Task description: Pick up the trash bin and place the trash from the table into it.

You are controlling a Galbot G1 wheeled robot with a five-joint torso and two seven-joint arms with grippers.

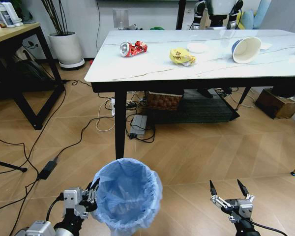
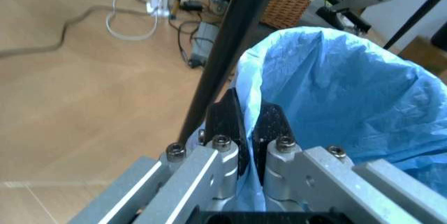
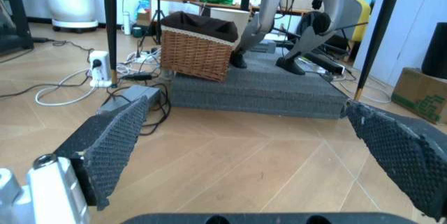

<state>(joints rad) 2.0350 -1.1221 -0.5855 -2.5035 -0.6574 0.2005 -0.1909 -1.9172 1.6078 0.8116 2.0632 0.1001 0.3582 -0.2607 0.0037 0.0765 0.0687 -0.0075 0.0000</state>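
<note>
The trash bin [image 1: 127,195] stands upright on the wooden floor in front of the bench [image 1: 137,69], mouth up; its light-blue bag [image 2: 349,98] folds over the rim, and nothing can be made out inside. The left gripper [image 1: 92,193] has its jaws pressed together on the bin's left rim, pinching the bag edge. The right gripper [image 1: 229,190] hangs low to the bin's right, well apart from it, jaws spread wide over bare floor.

On the bench lie the crushed red can [image 1: 132,48] on its side, long axis roughly across the top, the crumpled yellow wrapper [image 1: 181,56], a white round lid [image 1: 196,47], and the paper cup [image 1: 246,49] tipped over with its mouth toward the camera. All sit back from the near edge. Cables [image 1: 64,147] trail across the floor to the left, under the bench stands a wicker basket [image 3: 196,46].
</note>
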